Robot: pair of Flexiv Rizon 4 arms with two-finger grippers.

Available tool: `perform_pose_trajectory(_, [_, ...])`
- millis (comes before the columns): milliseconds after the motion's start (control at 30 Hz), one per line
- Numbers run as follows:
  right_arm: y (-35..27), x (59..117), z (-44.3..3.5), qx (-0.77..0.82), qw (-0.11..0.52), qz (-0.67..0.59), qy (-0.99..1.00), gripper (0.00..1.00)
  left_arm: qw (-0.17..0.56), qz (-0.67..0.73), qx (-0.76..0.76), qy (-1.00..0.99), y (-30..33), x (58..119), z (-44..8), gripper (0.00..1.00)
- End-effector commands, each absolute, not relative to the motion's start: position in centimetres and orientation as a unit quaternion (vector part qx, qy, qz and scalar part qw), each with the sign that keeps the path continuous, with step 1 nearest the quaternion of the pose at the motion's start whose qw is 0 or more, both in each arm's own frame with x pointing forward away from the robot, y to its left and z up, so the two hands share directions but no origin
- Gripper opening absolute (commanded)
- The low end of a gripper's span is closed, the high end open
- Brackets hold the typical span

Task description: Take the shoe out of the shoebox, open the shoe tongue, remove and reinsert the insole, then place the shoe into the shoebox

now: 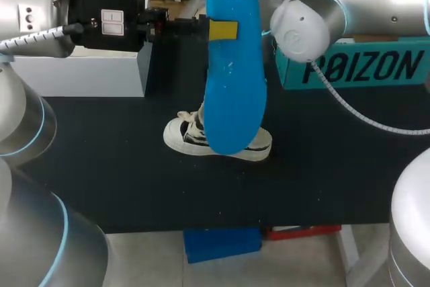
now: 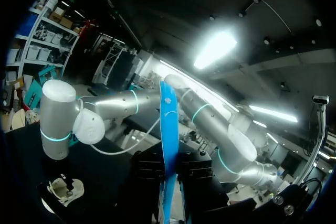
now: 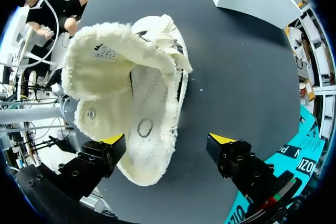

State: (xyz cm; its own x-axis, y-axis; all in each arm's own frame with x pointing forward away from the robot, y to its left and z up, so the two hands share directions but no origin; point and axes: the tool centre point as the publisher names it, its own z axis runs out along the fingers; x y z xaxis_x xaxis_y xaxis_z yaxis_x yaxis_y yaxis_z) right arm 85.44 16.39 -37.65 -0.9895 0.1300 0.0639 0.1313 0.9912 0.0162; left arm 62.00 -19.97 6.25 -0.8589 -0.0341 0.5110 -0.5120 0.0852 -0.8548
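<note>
Now shoe [image 3: 142, 103] under spread right claw [image 3: 168, 140]; left claw [image 2: 169, 177] pinches insole [image 1: 232, 78].

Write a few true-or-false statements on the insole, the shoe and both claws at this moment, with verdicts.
1. The left claw holds the blue insole up above the table. True.
2. The shoe sits inside the teal shoebox. False: it stands on the black table, outside the box.
3. The right claw is shut on the shoe. False: its fingers stand open over the shoe.
4. The insole is out of the shoe. True.
</note>
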Motion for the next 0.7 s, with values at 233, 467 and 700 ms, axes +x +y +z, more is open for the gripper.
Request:
perform_pose_trajectory(233, [17.5, 86.0, -40.2, -0.076, 0.047, 0.075, -0.993, 1.00, 0.184, 0.647, 0.193, -0.714, -20.2, 62.1, 6.4, 0.00])
perform_pose_trajectory(467, [17.6, 85.9, -41.5, -0.098, 0.049, 0.031, -0.993, 0.35, 0.184, 0.647, 0.193, -0.714, -20.2, 62.1, 6.4, 0.00])
perform_pose_trajectory(700, [17.7, 85.8, -41.8, -0.108, 0.046, 0.001, -0.993, 0.00, 0.184, 0.647, 0.193, -0.714, -20.2, 62.1, 6.4, 0.00])
